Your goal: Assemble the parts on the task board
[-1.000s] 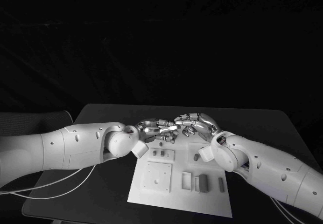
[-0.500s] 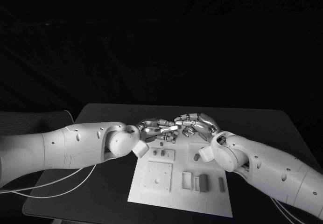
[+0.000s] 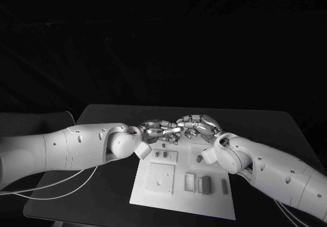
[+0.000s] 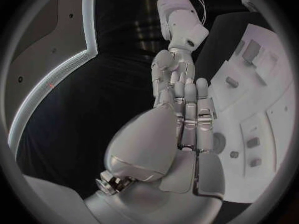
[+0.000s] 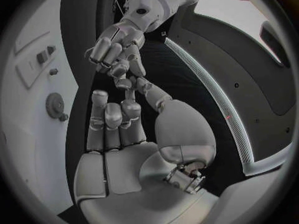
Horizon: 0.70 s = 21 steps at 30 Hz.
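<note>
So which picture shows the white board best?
The head view: the task board lies nearly whole there, parts standing on it. The left wrist view shows a bent stretch of it beside the left hand. The right wrist view shows one edge.

A robotics lab or test cell: a bare black surface [image 3: 272, 124] carries a white task board [image 3: 178, 201] with machined recesses, loose cables [image 3: 61, 188] trail off its left edge, and darkness surrounds everything.
</note>
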Tool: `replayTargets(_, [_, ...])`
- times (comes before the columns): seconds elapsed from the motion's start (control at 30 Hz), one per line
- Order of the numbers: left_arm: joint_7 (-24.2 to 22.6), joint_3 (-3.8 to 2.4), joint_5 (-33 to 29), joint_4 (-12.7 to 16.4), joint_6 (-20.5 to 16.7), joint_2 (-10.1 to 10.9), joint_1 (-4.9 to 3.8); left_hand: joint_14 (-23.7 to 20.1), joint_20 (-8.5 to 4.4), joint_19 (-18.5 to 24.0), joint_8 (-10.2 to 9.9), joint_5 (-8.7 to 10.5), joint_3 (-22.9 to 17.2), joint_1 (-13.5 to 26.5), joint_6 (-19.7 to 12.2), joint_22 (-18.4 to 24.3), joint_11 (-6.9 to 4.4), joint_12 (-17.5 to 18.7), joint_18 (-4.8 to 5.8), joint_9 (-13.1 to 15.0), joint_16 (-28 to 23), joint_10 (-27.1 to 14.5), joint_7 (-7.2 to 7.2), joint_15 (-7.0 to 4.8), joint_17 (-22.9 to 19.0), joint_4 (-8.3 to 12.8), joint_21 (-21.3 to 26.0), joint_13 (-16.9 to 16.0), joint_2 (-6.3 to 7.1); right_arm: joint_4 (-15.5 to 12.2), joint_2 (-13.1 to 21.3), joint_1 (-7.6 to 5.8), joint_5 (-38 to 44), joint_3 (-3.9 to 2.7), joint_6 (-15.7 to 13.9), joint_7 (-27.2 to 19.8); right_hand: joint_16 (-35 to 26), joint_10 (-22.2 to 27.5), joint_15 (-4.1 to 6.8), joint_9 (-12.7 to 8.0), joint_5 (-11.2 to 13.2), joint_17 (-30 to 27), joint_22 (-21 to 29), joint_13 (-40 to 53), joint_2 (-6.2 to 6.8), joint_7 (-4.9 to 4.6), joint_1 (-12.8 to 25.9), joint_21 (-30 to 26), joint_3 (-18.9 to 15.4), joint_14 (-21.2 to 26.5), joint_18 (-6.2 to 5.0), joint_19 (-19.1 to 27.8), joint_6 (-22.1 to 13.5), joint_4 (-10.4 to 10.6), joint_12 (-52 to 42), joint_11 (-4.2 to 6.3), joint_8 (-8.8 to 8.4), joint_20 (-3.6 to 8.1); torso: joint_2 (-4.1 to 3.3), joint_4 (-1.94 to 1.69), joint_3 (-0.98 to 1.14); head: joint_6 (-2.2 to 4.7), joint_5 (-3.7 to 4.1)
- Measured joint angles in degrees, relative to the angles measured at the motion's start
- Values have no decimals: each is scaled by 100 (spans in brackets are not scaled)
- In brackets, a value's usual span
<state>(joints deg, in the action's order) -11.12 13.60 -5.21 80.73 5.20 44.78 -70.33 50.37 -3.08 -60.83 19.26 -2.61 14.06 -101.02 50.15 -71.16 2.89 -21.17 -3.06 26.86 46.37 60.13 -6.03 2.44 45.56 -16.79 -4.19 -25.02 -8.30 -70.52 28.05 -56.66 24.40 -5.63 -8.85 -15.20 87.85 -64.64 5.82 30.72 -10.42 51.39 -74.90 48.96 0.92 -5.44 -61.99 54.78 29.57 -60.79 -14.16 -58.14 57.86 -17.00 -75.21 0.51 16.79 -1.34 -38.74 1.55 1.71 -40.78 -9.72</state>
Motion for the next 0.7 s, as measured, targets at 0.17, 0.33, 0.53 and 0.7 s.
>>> replayTargets(0.17, [-3, 0, 5, 0, -6, 2, 0, 0, 0, 0, 0, 0, -106, -38, 43, 16, 1, 12, 1, -8, 0, 72, 2, 0, -12, 9, 0, 32, -38, -1, 1, 0, 1, 0, 8, 4, 0, 0, 12, 0, 1, 0, 0, 0, 0, 0, 0, 0, 0, -12, 0, 0, 0, 0, 0, 0, -1, 0, 0, -1, -1, -10, -4])
replayTargets(0.33, [-3, 2, 7, -3, -8, 2, 1, 0, 0, 0, -1, 0, -233, -36, 123, 29, -13, 33, 2, -14, 0, 131, 21, 0, -25, 8, 0, 54, -99, -2, 3, 0, 2, 0, 22, 7, 0, 0, 13, -1, 4, -1, 0, -1, 0, 0, 0, 0, 0, -15, 0, 0, 0, 0, 0, 0, -2, 0, 0, -2, -1, -15, -5])
replayTargets(0.53, [-3, 2, 7, -3, -7, 5, 1, 0, 0, 0, -1, 1, -361, -35, 143, 41, -14, 57, 3, -22, 0, 171, 40, 0, -32, 12, 0, 86, -101, -11, 7, -1, 2, -1, 33, 11, 0, 0, 13, -9, 4, -1, 0, -1, 1, 0, 0, 0, 0, -15, 1, 0, 0, 0, 0, 0, -22, 0, 0, -2, -3, -18, -9])
replayTargets(0.7, [6, 2, 6, -4, -6, 8, 2, 0, 1, 1, -1, 1, -443, -7, 143, 48, -9, 60, 4, -21, 0, 176, 41, 0, -39, 1, 0, 102, -128, -20, 15, -2, 2, -2, 42, 15, 0, 0, 11, -11, 4, -1, 0, 4, 1, 0, 0, 0, -1, -16, 0, 0, 0, -1, 0, 0, -24, 0, 0, -1, -2, -22, -15])
